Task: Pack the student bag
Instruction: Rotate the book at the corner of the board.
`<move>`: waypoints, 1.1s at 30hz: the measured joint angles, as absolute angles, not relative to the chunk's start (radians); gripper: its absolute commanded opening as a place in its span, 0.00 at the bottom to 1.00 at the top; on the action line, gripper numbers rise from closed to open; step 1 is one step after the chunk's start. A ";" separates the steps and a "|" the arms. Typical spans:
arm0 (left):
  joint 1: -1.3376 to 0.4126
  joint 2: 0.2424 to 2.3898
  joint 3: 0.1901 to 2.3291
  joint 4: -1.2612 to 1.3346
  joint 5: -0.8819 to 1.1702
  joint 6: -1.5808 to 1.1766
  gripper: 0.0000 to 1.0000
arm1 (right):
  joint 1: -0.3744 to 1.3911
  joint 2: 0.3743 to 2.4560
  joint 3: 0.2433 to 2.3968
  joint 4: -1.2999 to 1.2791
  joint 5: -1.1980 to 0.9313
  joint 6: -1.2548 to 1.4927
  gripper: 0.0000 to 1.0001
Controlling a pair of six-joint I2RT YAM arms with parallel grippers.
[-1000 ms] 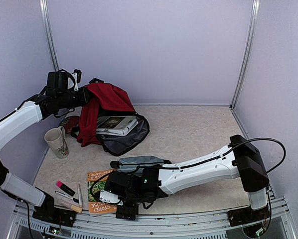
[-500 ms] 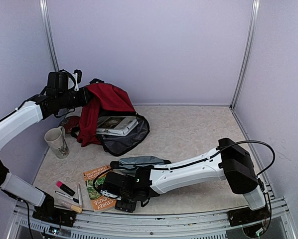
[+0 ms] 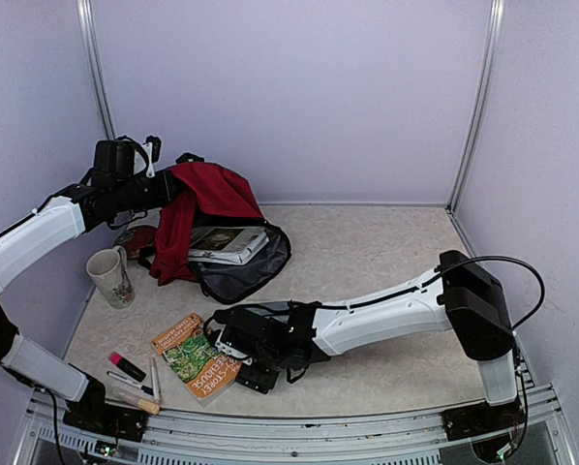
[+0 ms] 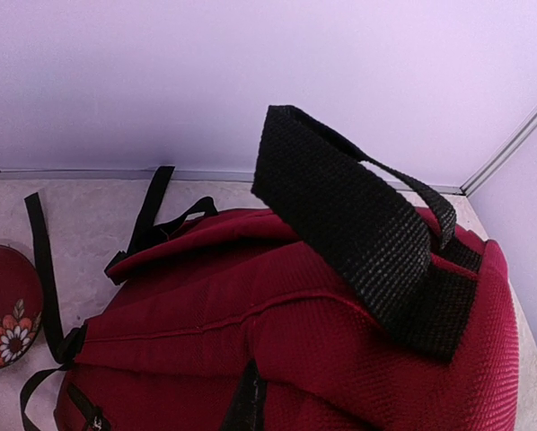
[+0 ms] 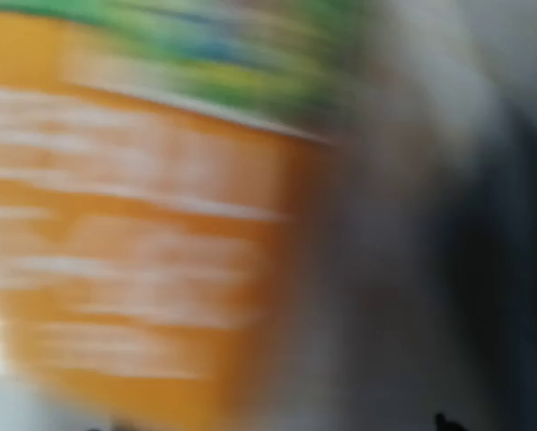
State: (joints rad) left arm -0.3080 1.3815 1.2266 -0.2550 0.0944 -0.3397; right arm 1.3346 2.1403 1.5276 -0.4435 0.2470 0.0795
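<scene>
The left gripper (image 3: 157,188) is clamping tight on the top of the student bag (image 3: 210,197) — holding its red flap up at the far-left corner of the table (image 3: 377,247), the mouth gaping toward the middle. The right gripper (image 3: 228,345) is hanging low at an orange-and-green book (image 3: 188,351) by the front edge — its jaws are parted.

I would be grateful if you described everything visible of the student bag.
The student bag is dark red woven fabric with black straps and grey lining. It sits at the back left of the table, its top pulled up by the red fabric, which the left end effector appears to pinch. Its main compartment gapes open towards the right, with books lying inside.
</scene>
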 measured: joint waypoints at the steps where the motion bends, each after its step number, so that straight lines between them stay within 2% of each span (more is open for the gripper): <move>1: -0.308 1.382 1.227 -0.255 0.094 -0.340 0.00 | 1.367 2.141 1.537 -0.434 0.227 0.056 0.90; 7: -0.308 1.382 1.227 -0.255 0.097 -0.340 0.00 | 1.495 2.190 1.726 -0.384 0.121 -0.017 0.92; 11: -0.308 1.384 1.227 -0.255 0.098 -0.340 0.00 | 1.492 2.298 1.911 -0.372 0.117 -0.045 0.95; 14: -0.308 1.385 1.227 -0.254 0.099 -0.340 0.00 | 1.485 2.367 1.964 -0.383 0.136 -0.067 0.95; 18: -0.307 1.385 1.227 -0.254 0.099 -0.340 0.00 | 1.476 2.442 1.988 -0.439 0.199 -0.087 0.90; 22: -0.306 1.386 1.227 -0.254 0.101 -0.340 0.00 | 1.471 2.452 2.001 -0.487 0.261 -0.083 0.73; 26: -0.306 1.387 1.226 -0.253 0.102 -0.340 0.00 | 1.470 2.426 1.952 -0.488 0.317 -0.057 0.42; 30: -0.306 1.388 1.226 -0.253 0.102 -0.340 0.00 | 1.469 2.382 1.890 -0.488 0.347 -0.040 0.24; 33: -0.306 1.388 1.226 -0.253 0.102 -0.340 0.00 | 1.467 2.356 1.852 -0.476 0.358 -0.026 0.02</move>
